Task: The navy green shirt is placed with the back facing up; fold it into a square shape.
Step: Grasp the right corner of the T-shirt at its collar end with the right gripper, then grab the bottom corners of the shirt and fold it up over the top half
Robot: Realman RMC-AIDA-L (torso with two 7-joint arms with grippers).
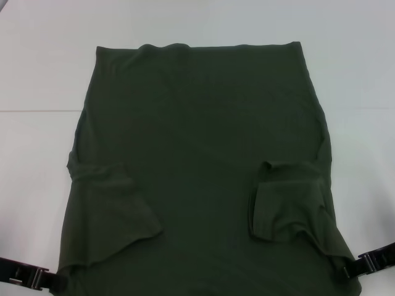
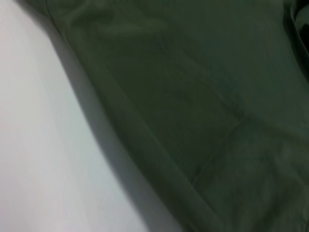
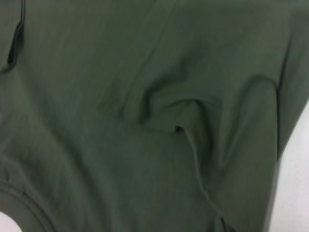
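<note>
Left gripper [image 1: 38, 277]: sits at the lower left corner of the head view, touching the near left corner of the shirt; only its dark body shows, so I cannot tell how it stands on the cloth
Right gripper [image 1: 364, 264]: sits at the lower right edge of the head view, against the near right corner of the shirt; likewise I cannot tell whether it has hold of the fabric
Navy green shirt [image 1: 197, 154]: lies spread on the white table [image 1: 37, 74], filling the middle of the head view; plain side up; its far edge runs straight across the upper part of the frame
Left sleeve [image 1: 114, 203]: turned inward onto the body, lower left of centre, lying fairly flat with a loose curved hem
Right sleeve [image 1: 284, 203]: turned inward too, lower right of centre, but bunched and puckered; the right wrist view shows a raised crease there
Step in hand, as I judge it: taking the two near corners to carry the near edge over toward the far edge
How to do it well: take both corners at matching points; lift together and level, so the fold line stays parallel to the far edge; rise only enough to clear the cloth, so the tucked sleeves do not flop out; lay the edge down evenly, then release
Risk: the bunched right sleeve may get trapped as a lump inside the fold; uneven travel would skew the square
</note>
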